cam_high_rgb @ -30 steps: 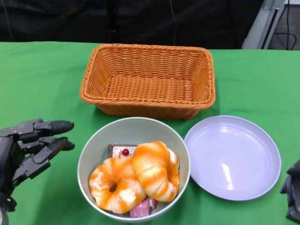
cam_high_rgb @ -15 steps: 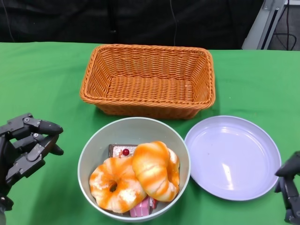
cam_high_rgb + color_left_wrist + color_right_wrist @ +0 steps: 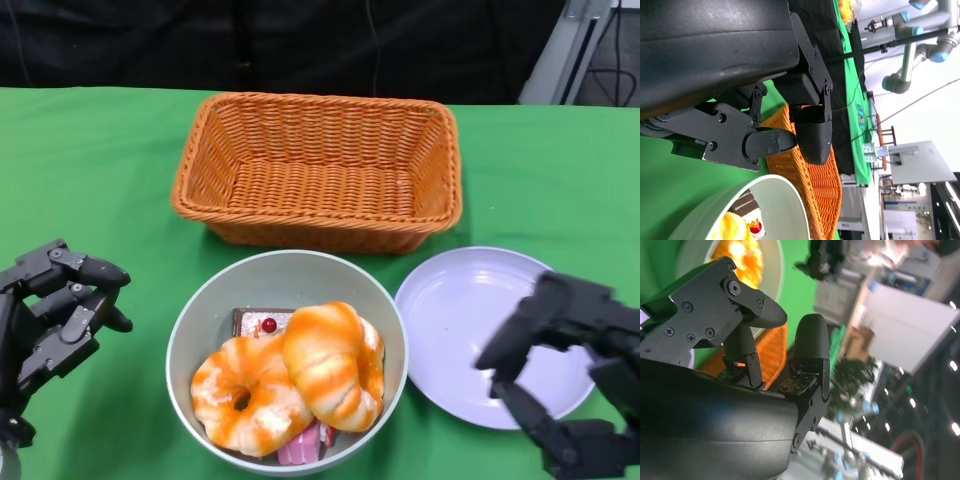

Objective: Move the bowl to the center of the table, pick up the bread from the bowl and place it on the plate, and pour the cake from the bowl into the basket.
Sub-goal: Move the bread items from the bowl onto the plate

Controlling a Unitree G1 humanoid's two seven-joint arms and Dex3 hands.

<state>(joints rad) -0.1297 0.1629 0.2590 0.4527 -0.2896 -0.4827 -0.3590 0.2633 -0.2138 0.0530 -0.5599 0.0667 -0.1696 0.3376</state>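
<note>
A: Where does the bowl sit?

B: On the green desk, just in front of the basket, with the plate close at its right, nearly touching. That looks central, so I judge the first step done.

A: What is inside the bowl?

B: Two orange-glazed breads, side by side, lying on top of the cake, which peeks out behind them with a red dot on it. A pink bit shows under them at the near rim. The breads cover the cake, so they should come out before any pouring.

A: And the hands?

B: The left hand is left of the bowl, apart from it, fingers loosely curled and holding nothing. The right hand is right of the bowl, over the near edge of the plate, fingers nearly closed and empty.

A: Why there?

B: My guess: it is placed to reach left for a bread, the plate being the short drop-off.

A: The basket?

B: Nothing in it; it waits behind the bowl for the cake.
</note>
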